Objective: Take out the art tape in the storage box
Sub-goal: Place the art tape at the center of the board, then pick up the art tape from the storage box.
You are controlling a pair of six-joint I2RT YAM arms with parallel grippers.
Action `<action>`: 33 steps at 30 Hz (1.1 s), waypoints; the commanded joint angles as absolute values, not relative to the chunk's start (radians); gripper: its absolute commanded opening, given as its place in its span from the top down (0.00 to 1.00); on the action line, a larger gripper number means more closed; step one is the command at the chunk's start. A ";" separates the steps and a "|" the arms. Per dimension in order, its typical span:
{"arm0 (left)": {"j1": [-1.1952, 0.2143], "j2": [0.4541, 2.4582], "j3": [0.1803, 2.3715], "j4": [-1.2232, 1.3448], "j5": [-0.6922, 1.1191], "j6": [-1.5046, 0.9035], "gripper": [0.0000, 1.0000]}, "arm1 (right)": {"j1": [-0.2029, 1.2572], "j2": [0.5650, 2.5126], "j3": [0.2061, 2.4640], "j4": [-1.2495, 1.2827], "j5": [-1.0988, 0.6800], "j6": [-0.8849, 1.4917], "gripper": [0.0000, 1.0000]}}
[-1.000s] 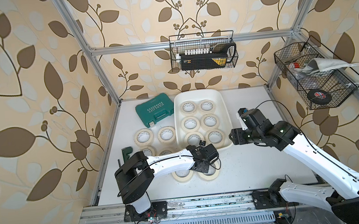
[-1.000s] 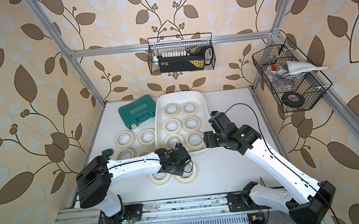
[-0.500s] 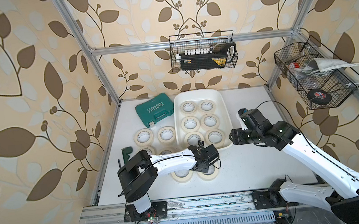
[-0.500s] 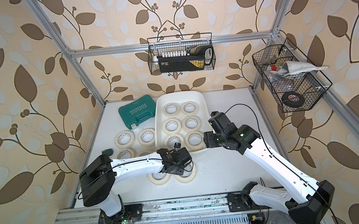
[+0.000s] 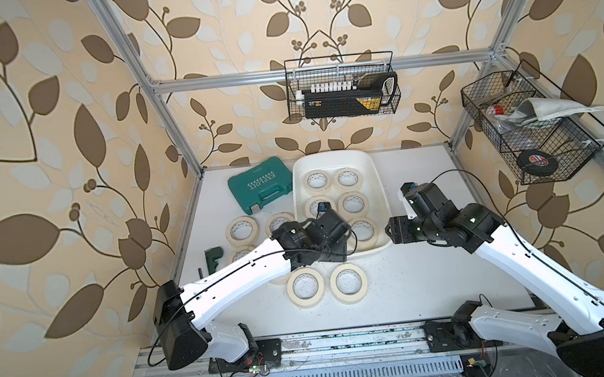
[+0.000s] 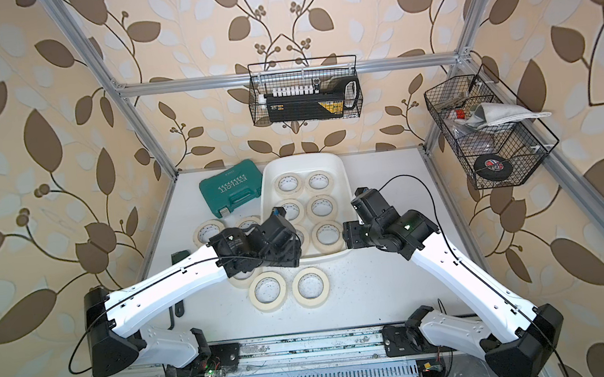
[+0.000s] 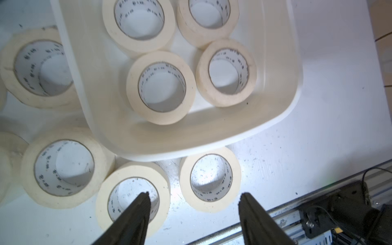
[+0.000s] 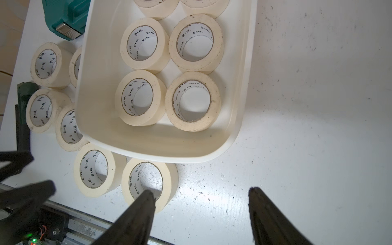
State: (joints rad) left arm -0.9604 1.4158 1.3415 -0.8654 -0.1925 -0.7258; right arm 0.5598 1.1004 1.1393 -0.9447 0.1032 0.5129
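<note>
Left gripper [image 7: 194, 194] and right gripper [image 8: 201, 190] gape empty; I judge box [image 7: 180, 140] rim may snag left, scattering tape [image 7: 133, 89].

we count twelve rolls of art tape [image 5: 348, 178]: six inside the one storage box [image 5: 331, 158], six on the worktop [image 5: 436, 278] from the box's six round to its nine o'clock. we also count one green case [image 5: 260, 186], two wire baskets [image 5: 293, 79], one black tape roll [image 5: 534, 161] and two robot arms [image 5: 244, 275].
</note>
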 commanded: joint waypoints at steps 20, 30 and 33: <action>-0.628 1.913 1.486 -0.796 0.002 -0.415 0.34 | 0.547 1.142 1.142 -0.927 0.061 0.497 0.28; -0.615 1.989 1.479 -0.672 -0.013 -0.362 0.38 | 0.545 1.149 1.139 -0.922 0.049 0.495 0.27; -0.616 1.996 1.473 -0.662 -0.031 -0.362 0.43 | 0.546 1.151 1.140 -0.921 0.046 0.495 0.28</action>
State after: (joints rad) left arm -0.6270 1.9945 1.4628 -0.6907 -0.0154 -0.3870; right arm 0.5491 1.1461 1.1393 -0.9291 0.0586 0.5049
